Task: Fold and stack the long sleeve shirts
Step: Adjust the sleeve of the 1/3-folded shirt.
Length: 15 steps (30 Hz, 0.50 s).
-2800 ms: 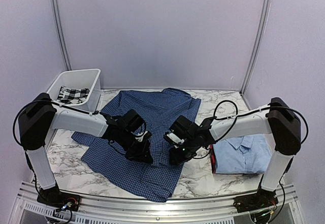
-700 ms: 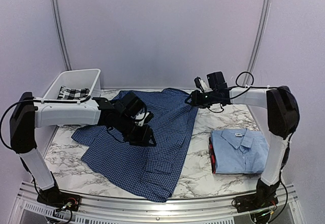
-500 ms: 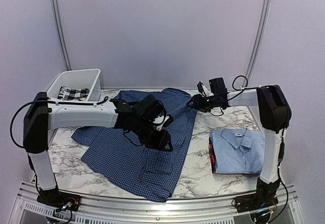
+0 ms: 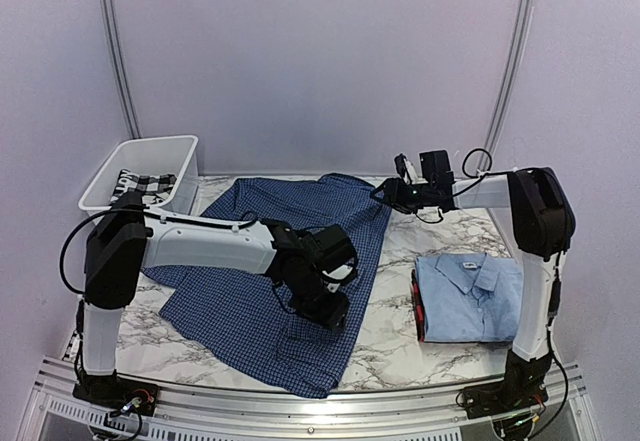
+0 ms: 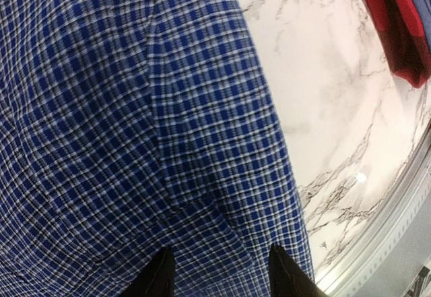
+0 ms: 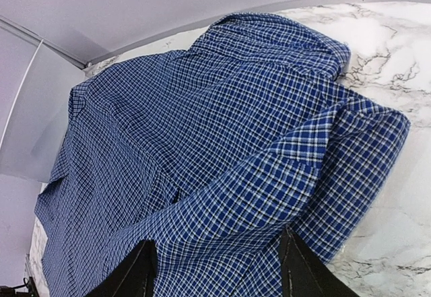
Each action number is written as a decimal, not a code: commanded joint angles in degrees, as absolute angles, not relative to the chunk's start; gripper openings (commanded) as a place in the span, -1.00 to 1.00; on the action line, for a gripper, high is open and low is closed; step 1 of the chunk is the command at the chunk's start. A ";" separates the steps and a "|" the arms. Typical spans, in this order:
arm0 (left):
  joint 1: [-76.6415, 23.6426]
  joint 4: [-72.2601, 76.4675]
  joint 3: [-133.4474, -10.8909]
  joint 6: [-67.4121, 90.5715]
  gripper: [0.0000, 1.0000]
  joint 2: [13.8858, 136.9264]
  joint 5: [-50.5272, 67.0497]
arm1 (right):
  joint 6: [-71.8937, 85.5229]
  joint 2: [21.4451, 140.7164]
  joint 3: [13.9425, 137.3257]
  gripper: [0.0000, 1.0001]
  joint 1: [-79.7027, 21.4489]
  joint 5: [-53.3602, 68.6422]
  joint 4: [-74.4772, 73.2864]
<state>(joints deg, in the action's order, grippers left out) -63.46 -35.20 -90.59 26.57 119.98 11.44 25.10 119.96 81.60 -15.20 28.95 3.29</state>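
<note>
Both jaws now apart, nothing pinched. Left gripper [image 4: 325, 308] has slid right to mid-frame over dark blue shirt [image 4: 235, 311]; right gripper [image 4: 384, 193] has swung up to its collar corner. Light blue shirt [image 4: 470, 296] sits folded, lower right. Likely repositioning for next fold.

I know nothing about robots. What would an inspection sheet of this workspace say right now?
Surface: white marbled table.
Job's things: dark blue checked shirt spread out, unfolded; light blue shirt folded at right, on a red cloth.
Clutter: white bin far left, holding a black-and-white checked cloth.
Grippers: left gripper open over the dark shirt's near right edge; right gripper open at its far right corner.
Cables: black loops on both arms.
Surroundings: plain pale walls.
</note>
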 commanded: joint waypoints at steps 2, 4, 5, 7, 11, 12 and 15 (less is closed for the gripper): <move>-66.06 -40.33 -94.52 25.36 0.03 121.86 7.34 | 25.06 118.24 81.91 0.16 -15.02 29.26 5.27; -66.69 -41.94 -95.86 24.83 0.03 122.58 5.48 | 24.96 118.08 81.99 0.16 -14.93 29.04 5.17; -66.96 -42.73 -96.61 24.60 0.03 123.05 4.66 | 24.98 118.05 82.00 0.16 -14.94 29.01 5.17; -67.34 -44.33 -97.90 24.47 0.01 124.11 3.09 | 25.09 117.95 82.08 0.16 -14.94 29.05 5.17; -67.98 -45.67 -99.16 23.86 -0.07 125.31 1.75 | 25.25 117.71 81.93 0.17 -14.92 29.17 5.27; -68.14 -45.74 -99.41 23.83 -0.09 125.52 1.71 | 25.23 117.62 81.87 0.17 -14.93 29.17 5.20; -68.45 -46.05 -100.07 23.67 -0.15 126.29 1.31 | 25.14 117.45 81.74 0.16 -14.94 29.26 5.12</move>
